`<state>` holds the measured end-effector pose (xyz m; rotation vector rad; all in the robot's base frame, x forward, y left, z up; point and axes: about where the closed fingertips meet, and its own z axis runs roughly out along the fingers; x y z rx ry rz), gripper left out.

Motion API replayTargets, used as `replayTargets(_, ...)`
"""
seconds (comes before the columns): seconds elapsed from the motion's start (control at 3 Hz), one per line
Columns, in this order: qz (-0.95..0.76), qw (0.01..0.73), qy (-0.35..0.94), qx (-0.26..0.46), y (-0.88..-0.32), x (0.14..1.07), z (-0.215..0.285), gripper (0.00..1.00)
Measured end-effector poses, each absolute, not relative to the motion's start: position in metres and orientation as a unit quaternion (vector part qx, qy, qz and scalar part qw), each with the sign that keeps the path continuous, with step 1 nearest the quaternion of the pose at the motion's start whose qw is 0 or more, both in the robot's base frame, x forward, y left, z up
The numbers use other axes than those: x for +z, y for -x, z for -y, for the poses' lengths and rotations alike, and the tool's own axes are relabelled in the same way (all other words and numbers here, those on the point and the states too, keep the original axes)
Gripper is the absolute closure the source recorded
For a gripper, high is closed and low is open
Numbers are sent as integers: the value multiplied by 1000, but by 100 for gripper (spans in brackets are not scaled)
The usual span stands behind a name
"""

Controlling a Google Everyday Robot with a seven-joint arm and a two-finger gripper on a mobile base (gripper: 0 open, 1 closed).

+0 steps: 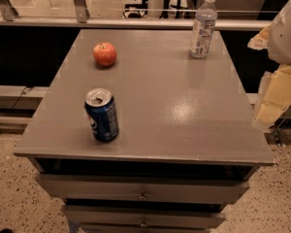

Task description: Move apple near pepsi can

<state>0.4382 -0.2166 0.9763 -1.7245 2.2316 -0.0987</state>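
Note:
The apple (pixel 105 54) is small, round and red-orange, and sits on the far left part of the grey table top (pixel 184 115). The pepsi can (pixel 102 114) is dark blue with a silver top and stands upright near the front left, well in front of the apple and apart from it. My gripper (pixel 270 111) hangs at the right edge of the view, beyond the table's right side, far from both the apple and the can. It holds nothing that I can see.
A clear plastic water bottle (pixel 203 27) with a white cap stands at the far right of the table. The table has drawers (pixel 142 195) in front. A rail (pixel 136 22) runs behind it. Speckled floor lies around it.

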Motion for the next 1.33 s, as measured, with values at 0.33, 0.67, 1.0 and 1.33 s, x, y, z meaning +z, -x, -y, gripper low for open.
replayTargets(0.33, -781, 159, 603, -35, -438, 976, 217, 0)
replayTargets(0.67, -778, 184, 601, -16, -456, 966, 205, 0)
replayTargets(1.0, -752, 247, 610, 36, -519, 941, 152, 0)
replayTargets(1.33, -724, 299, 618, 74, -575, 929, 94, 0)
